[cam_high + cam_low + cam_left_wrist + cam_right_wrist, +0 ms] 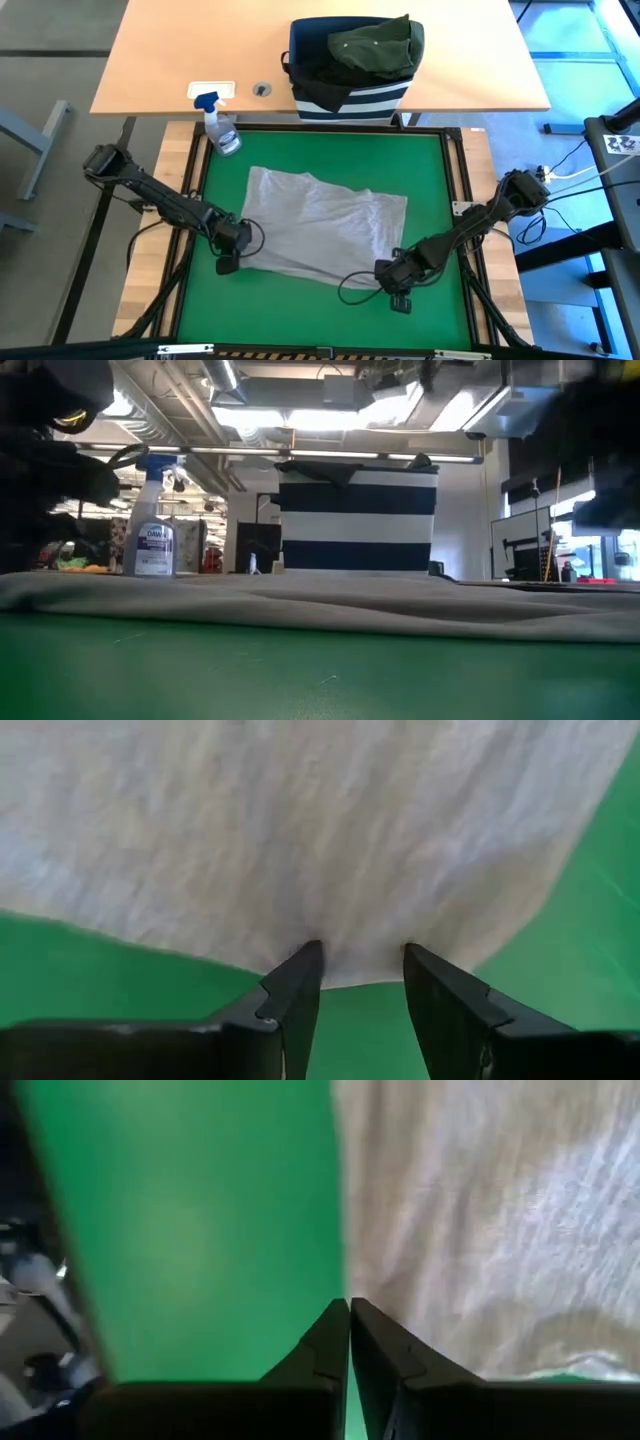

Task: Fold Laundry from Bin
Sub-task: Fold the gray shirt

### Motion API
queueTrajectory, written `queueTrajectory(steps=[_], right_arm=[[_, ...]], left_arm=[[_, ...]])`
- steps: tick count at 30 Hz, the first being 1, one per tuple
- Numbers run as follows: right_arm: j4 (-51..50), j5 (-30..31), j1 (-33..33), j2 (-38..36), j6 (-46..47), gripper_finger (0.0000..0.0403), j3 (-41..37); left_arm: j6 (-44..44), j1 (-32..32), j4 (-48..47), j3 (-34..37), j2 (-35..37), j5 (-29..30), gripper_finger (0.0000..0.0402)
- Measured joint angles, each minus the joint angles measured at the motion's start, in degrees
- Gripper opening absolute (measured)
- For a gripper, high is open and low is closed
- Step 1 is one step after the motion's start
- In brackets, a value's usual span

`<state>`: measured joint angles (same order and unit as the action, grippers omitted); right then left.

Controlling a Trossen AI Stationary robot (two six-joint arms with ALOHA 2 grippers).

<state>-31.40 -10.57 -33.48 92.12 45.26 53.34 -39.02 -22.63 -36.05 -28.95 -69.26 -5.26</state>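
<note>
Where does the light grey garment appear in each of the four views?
High view: light grey garment mid-mat, in front of the striped bin.
Low view: flat band across the picture, below the bin.
Left wrist view: upper area.
Right wrist view: right half.

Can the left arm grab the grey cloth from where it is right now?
Probably yes. The left gripper is open right at the edge of the light grey garment, which lies flat on the green mat, with nothing between them.

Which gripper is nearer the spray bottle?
Left. The left gripper sits at the grey garment's near-left edge, below the spray bottle; the right gripper is at the garment's opposite corner, much farther away.
</note>
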Motion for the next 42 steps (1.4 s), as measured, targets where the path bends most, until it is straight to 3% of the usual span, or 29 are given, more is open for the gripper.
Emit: queueTrajectory(steps=[5,8,10,17,22,26,31,33,38,42], right_arm=[[-1.9,9.7,-2.3,0.0,-0.7,0.0017,4.2],[-2.0,17.8,-3.7,0.0,1.4,0.0017,2.8],[-1.4,19.9,-3.8,0.3,3.9,0.0017,0.9],[-1.0,16.2,-3.6,0.8,5.8,0.0017,-4.7],[-4.6,14.2,-3.6,0.6,5.9,0.0017,-5.1],[-5.4,12.5,-3.6,0.3,5.6,0.0017,-5.1],[-6.8,12.6,-3.3,-1.6,5.5,0.0017,-1.8],[-5.7,14.0,-3.3,-2.3,5.3,0.0017,-0.5],[-6.0,17.5,-2.7,-2.4,2.0,0.0017,0.1],[-9.9,21.1,-0.2,-2.4,2.9,0.0017,0.0]], left_arm=[[0.7,-0.5,2.9,-6.7,1.1,-1.6,0.0140],[3.2,-1.2,5.1,-7.3,1.1,0.2,0.0140],[2.6,-1.7,8.3,-5.8,1.1,2.3,0.0140],[-0.4,-4.1,9.7,3.0,-0.3,0.0,0.0141],[-1.3,-4.0,9.7,5.4,0.1,-5.2,0.0141],[-1.3,-4.0,7.7,3.6,0.0,-7.7,0.0141],[-0.5,-4.0,7.5,-5.1,0.0,-9.2,0.0141],[1.9,-4.0,6.8,-7.9,0.0,-7.9,0.0141],[9.4,-3.2,4.5,-12.7,0.0,1.6,0.0141],[11.1,0.8,1.3,-13.4,0.0,6.2,0.0144]])
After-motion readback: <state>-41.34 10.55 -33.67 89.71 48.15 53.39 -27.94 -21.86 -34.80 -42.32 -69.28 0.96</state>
